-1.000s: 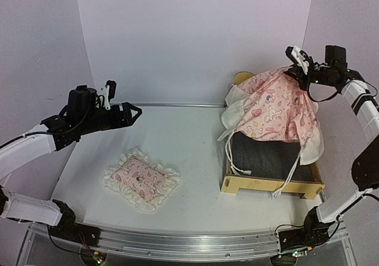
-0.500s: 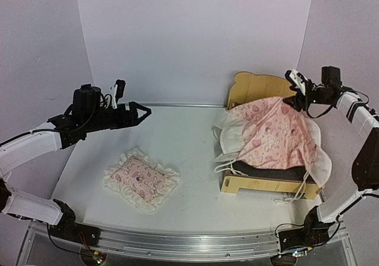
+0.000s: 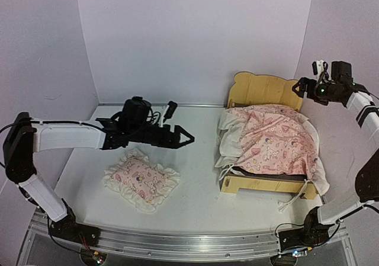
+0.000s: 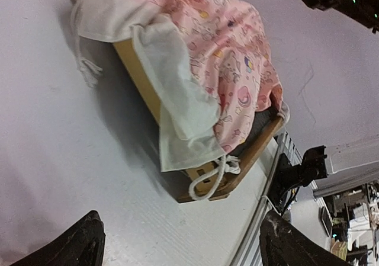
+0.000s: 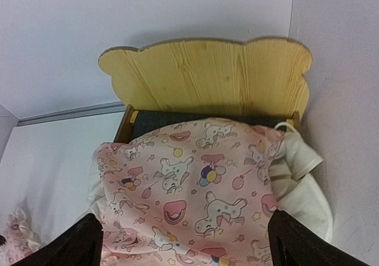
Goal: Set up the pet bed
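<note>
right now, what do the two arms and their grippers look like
The left arm and right arm have white tubular links between black joints, with thin black cables running along them. The left gripper and right gripper are black, each with two tapered fingers.

Pink blanket (image 5: 201, 189) covers the pet bed (image 5: 207, 76) below its headboard.
</note>
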Available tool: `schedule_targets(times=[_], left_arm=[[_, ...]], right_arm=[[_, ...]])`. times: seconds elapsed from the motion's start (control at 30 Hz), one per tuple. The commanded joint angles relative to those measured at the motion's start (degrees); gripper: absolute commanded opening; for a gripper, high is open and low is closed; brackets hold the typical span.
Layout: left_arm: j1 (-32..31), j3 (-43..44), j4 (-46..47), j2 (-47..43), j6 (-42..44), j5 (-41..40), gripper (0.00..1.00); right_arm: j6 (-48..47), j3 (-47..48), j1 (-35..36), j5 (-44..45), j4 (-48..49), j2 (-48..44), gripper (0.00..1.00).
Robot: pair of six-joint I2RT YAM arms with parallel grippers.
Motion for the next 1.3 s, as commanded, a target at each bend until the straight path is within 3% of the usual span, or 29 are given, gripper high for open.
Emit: schedule_targets(times=[0.0, 0.17, 0.4, 0.57, 0.67, 0.77, 0.9, 1.07, 1.27], left_arm=[[-6.68, 10.60, 4.47, 8.83, -0.74, 0.27, 0.90], [-9.06, 21.58, 4.53, 22.26, -4.58, 1.78, 0.88], [-8.54, 37.95, 3.71, 36.63, -9.08, 1.84, 0.89], [-6.71, 42.90, 3.23, 41.79, -14.43, -2.33, 0.91], [-5.81, 48.17, 2.99, 47.25, -17.58, 1.81, 0.91], [-5.46, 49.55, 3.20, 49.48, -19.41, 2.81, 0.91], [-5.00, 55.69, 5.58, 55.24, -22.54, 11.62, 0.92], [-4.35, 55.93, 11.34, 57.30, -26.29, 14.54, 0.91], [-1.51, 54.41, 22.13, 60.14, -37.10, 17.99, 0.77]], right_arm=[[7.97, -1.05, 0.81, -2.10, -4.94, 1.32, 0.98], [5.92, 0.07, 2.95, -3.16, -8.97, 1.19, 0.98], [6.25, -0.18, 15.14, -3.00, -9.53, -2.38, 0.98], [6.53, -1.01, 16.50, -3.17, -7.97, -7.13, 0.98], [6.27, -2.61, 16.45, -3.03, -6.15, -9.98, 0.98], [5.46, -2.95, 16.44, -2.69, -5.94, -10.88, 0.98], [5.30, -3.24, 16.47, -3.30, -5.87, -11.24, 0.98], [6.12, -3.57, 16.48, -4.71, -5.44, -11.20, 0.98], [8.30, -3.51, 16.48, -6.83, -4.35, -11.00, 0.98]])
